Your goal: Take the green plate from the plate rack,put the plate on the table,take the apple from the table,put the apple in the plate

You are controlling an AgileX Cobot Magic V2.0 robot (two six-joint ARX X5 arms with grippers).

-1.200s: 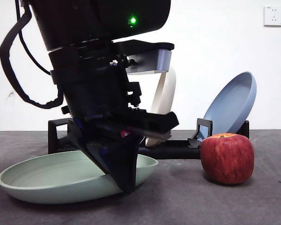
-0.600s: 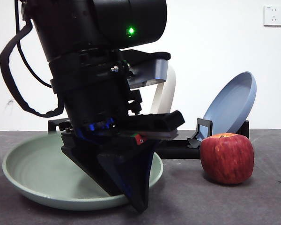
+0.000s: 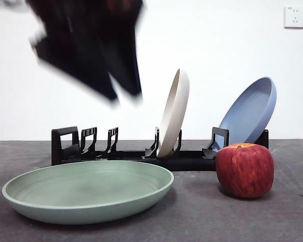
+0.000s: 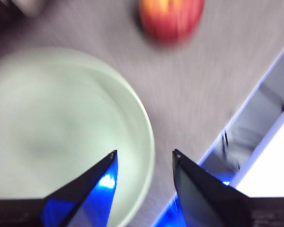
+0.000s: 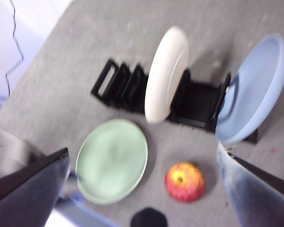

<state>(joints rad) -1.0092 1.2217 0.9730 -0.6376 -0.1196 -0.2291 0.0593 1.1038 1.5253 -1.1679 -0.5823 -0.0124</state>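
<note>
White wall behind, grey speckled desk [image 3: 283, 222] in front. On it the green plate [image 3: 88, 190] lies flat, right way up, near the front-left part of the desk, out of the plate rack [image 3: 141, 160] and w/ nothing in it. The apple [image 3: 245, 170] sits on the desk just beside the plate's rim, toward the front-right, not touching it; stem end up w/ the yellow patch showing. Behind both runs the rack along the back of the desk; a cream plate [image 3: 173, 113] stands on edge in a middle slot, a blue plate [image 3: 250, 112] leans at the end nearest the apple, and the slots behind the green plate are bare. Left claw [image 4: 144, 153] is above the green plate's rim, spread, pinching nothing; in the front view it is the blurred dark mass [image 3: 91, 45] high at upper left, clear of the plate. Right claw [image 5: 142, 156] is high over the whole layout, spread wide, empty, prob. waiting. Judgement: plate-on-desk step looks done, so roughly half the task is through; step in hand is the switch to the apple. Next move calls for a claw to come down over the apple w/ the gap wider than the fruit, close on its sides, lift it clear of the plate's raised rim, carry it across and set it near the plate's middle. Which arm takes it I can't say; the apple is in sight of both wrist views.
</note>
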